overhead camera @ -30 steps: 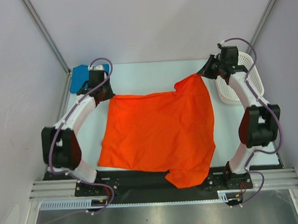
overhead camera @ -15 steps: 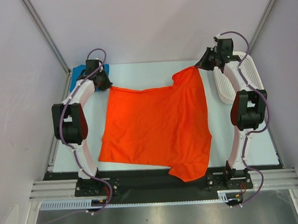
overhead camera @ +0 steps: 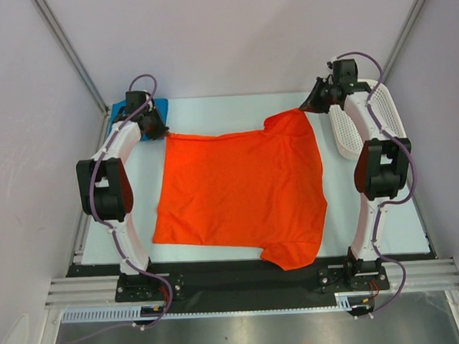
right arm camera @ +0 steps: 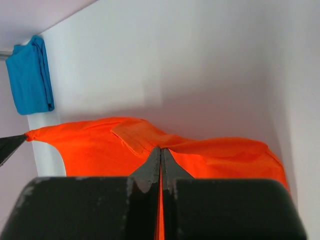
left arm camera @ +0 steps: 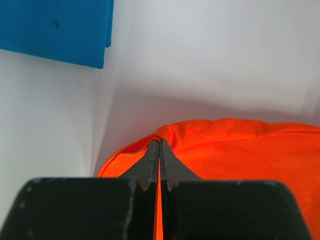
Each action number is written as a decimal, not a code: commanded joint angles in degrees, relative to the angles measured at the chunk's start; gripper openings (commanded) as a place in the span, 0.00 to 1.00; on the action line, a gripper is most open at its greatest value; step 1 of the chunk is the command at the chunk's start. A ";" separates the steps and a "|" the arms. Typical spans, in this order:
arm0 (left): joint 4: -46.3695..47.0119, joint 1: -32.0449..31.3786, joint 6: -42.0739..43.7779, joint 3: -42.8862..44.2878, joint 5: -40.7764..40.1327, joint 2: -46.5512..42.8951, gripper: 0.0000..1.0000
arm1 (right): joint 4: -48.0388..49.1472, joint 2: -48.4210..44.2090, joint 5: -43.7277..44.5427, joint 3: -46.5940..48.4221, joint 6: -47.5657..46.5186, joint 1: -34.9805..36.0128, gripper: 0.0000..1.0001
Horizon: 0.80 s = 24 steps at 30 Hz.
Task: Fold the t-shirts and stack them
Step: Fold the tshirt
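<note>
The orange-red t-shirt (overhead camera: 242, 190) lies spread across the middle of the desk (overhead camera: 234, 110). Its far edge is pulled taut between the two arms, and one short sleeve hangs past the near edge over the black base rail (overhead camera: 219, 276).

The left fingers (overhead camera: 160, 132) are pressed together on the shirt's far-left corner. In the left wrist view they (left arm camera: 148, 161) meet with orange cloth (left arm camera: 240, 145) pinched between their tips. The right fingers (overhead camera: 309, 106) are likewise clamped on the far-right corner beside the neck opening, and the right wrist view shows the fabric (right arm camera: 100, 140) bunched at their tips (right arm camera: 150, 166).

The blue t-shirt (overhead camera: 119, 111) sits folded at the far-left corner of the desk, just behind the left wrist and apart from the orange-red one. It shows in the left wrist view (left arm camera: 55, 27) and the right wrist view (right arm camera: 32, 75).

A white perforated basket (overhead camera: 385, 106) stands at the far-right edge, with the right arm (overhead camera: 379, 168) reaching up alongside and partly over it. The left arm (overhead camera: 107, 186) curves along the left side of the desk, clear of the cloth except at its fingers.

In all there are two t-shirts, one basket and two arms.
</note>
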 commanded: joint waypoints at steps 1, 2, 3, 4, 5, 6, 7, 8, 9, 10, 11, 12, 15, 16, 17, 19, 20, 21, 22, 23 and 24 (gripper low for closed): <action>-0.28 0.38 0.11 1.60 2.44 -1.01 0.00 | -4.12 -2.53 -0.01 1.33 -1.52 1.22 0.00; -0.55 0.38 0.19 1.77 2.71 -1.19 0.00 | -5.69 -3.24 0.17 0.80 -1.79 1.49 0.00; -0.98 0.38 0.37 1.78 3.58 -1.28 0.00 | -6.32 -4.03 0.61 -0.07 -1.79 1.84 0.00; -1.68 0.38 0.46 1.69 3.68 -1.80 0.00 | -6.76 -6.12 0.61 -1.82 -1.79 1.84 0.00; -2.13 0.38 0.63 1.51 3.77 -2.07 0.00 | -7.55 -7.10 0.61 -3.14 -1.79 2.10 0.00; -2.39 0.38 0.98 1.25 3.68 -2.42 0.00 | -7.81 -8.24 0.35 -4.29 -1.44 2.10 0.00; -2.83 0.38 1.16 0.55 3.42 -3.29 0.01 | -8.08 -10.17 0.09 -6.74 -1.26 2.02 0.00; -3.53 0.38 1.42 0.02 2.98 -3.91 0.01 | -8.43 -11.23 -0.09 -7.89 -0.74 2.10 0.00; -3.62 0.38 1.86 -0.68 2.63 -4.44 0.00 | -8.35 -12.11 -0.18 -9.12 -0.65 2.28 0.00; -4.06 0.38 1.95 -1.90 2.45 -4.88 0.00 | -8.52 -13.16 -0.18 -10.27 -0.65 2.28 0.00; -4.93 0.38 2.13 -2.44 2.36 -5.49 0.00 | -9.04 -14.92 0.17 -11.76 -0.65 2.45 0.00; -5.55 0.38 2.39 -3.05 2.54 -5.76 0.00 | -9.48 -15.63 0.26 -12.47 -0.65 2.46 0.00; -7.14 0.38 3.00 -3.50 2.89 -6.55 0.00 | -10.80 -18.53 -0.09 -15.02 -0.38 2.37 0.00; -7.66 0.38 3.09 -3.50 2.63 -6.64 0.00 | -10.89 -19.23 -0.18 -15.72 -0.30 2.37 0.00; -8.10 0.38 3.36 -3.50 2.71 -6.64 0.00 | -11.33 -20.72 -0.27 -16.60 -0.30 2.28 0.00; -9.25 0.38 3.71 -3.41 2.80 -6.64 0.00 | -11.86 -21.78 -0.18 -18.62 -0.56 2.19 0.00; -9.86 0.38 3.88 -3.32 2.45 -6.64 0.00 | -12.38 -22.40 -0.09 -19.32 -0.65 2.10 0.00; -10.56 0.38 4.32 -3.23 2.10 -6.81 0.00 | -12.39 -23.10 -0.53 -20.90 -0.65 2.02 0.00; -10.66 0.38 4.50 -3.41 1.66 -7.08 0.00 | -12.39 -23.46 -0.97 -21.61 -0.56 1.93 0.00; -10.66 1.86 4.76 -3.67 0.96 -7.25 0.00 | -12.82 -23.72 -1.58 -22.14 -0.73 2.10 0.00; -10.83 2.05 5.03 -4.02 0.61 -7.34 0.00 | -13.26 -24.33 -1.50 -23.19 -0.82 2.02 0.00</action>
